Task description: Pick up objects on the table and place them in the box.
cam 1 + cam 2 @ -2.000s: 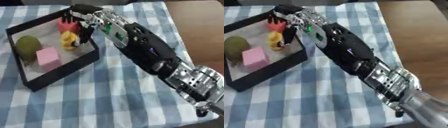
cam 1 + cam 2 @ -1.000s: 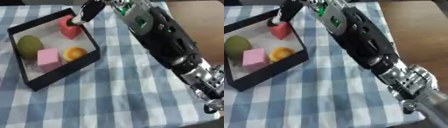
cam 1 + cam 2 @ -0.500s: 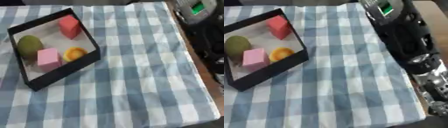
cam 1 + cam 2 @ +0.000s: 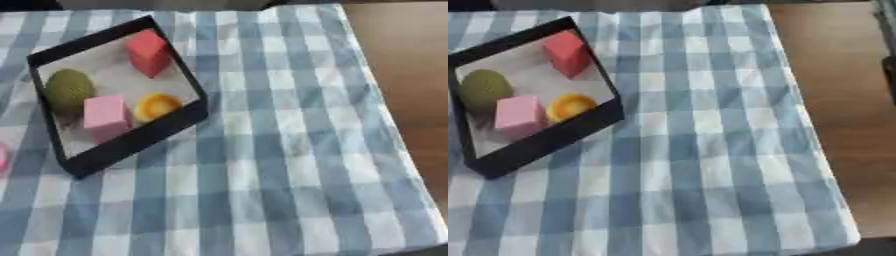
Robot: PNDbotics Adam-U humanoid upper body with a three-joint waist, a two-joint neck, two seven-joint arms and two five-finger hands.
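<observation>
Box holds four pieces, one pink thing left outside

Box [image 4: 131,142], black-walled with a pale floor, sits toward the far left of the table, turned at an angle. Inside lie a red block [image 4: 147,52] at the far end, a green ball [image 4: 68,89] to the left, a pink cube [image 4: 106,116] nearer, and a small yellow-orange piece [image 4: 156,105] just beside the cube. A sliver of something pink [image 4: 3,157] shows at the left edge, outside the box on the cloth; what it is cannot be made out.

Of the robot hands only a sliver of the right one shows, at the right edge of the right eye view, so nothing can be said of their fingers. The placing looks nearly done. The likely next move is a reach for the pink thing at the left, probably best by the left hand.

Blue-and-white checked cloth [image 4: 710,165] covers the table; bare brown wood [image 4: 833,75] runs along its right side.
</observation>
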